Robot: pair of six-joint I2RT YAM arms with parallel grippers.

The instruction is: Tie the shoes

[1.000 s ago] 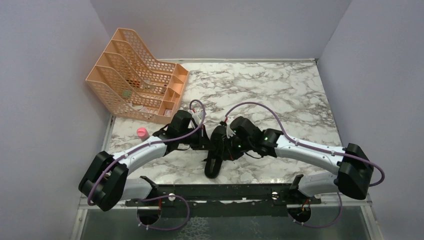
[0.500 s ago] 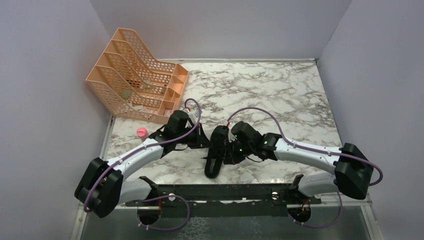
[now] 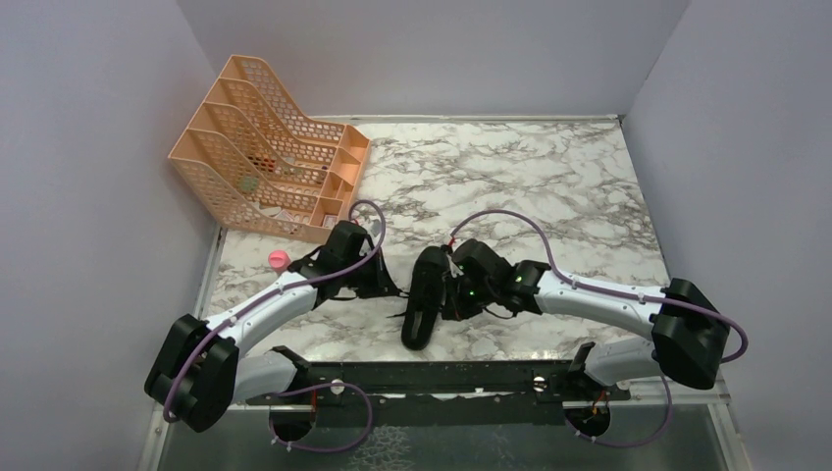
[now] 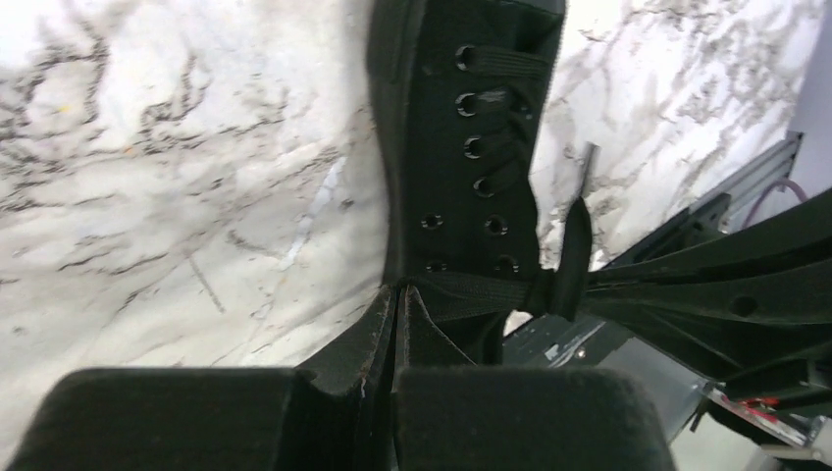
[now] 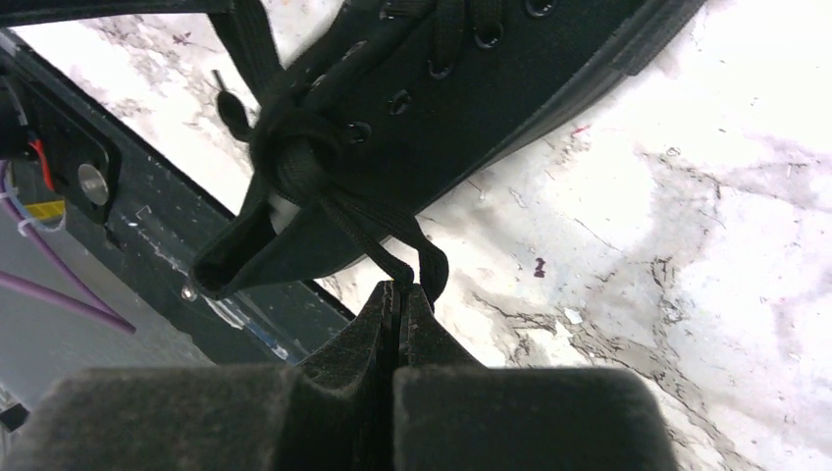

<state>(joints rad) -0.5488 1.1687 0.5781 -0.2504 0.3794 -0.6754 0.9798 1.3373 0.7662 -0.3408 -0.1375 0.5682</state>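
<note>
1. The black low-cut shoe (image 3: 422, 304) is lying on the marble tabletop (image 3: 549, 186) close to its near edge, between my two arms, with the sole down as far as I am seeing.
2. My left jaws are pressed together on a flat lace strand (image 4: 481, 292), which is running taut across the eyelet rows toward the far side.
3. My right jaws are clamped together on the other strand (image 5: 424, 257), which is folding over right at the pinch.
4. Handling, my guess: the shoe is looking light with soft canvas sides, so hard pulls are likely dragging or tipping it. Even tension from both sides is looking safer.
5. The laces are thin, limp and flat, so they are probably slipping if I take them near the tip. I am judging mid-strand, close to the knot (image 5: 294, 157), to be the better hold.
6. The left wrist view is showing the eyelets, the crossed lacing and a free aglet (image 4: 587, 162). The knot itself is blurring into black there.
7. The right wrist view is showing the knot bunched at the top eyelets, which the other views are missing.
8. The top view is giving only the layout. The laces are reading too dark there, and my right jaws are hiding against the shoe.
</note>
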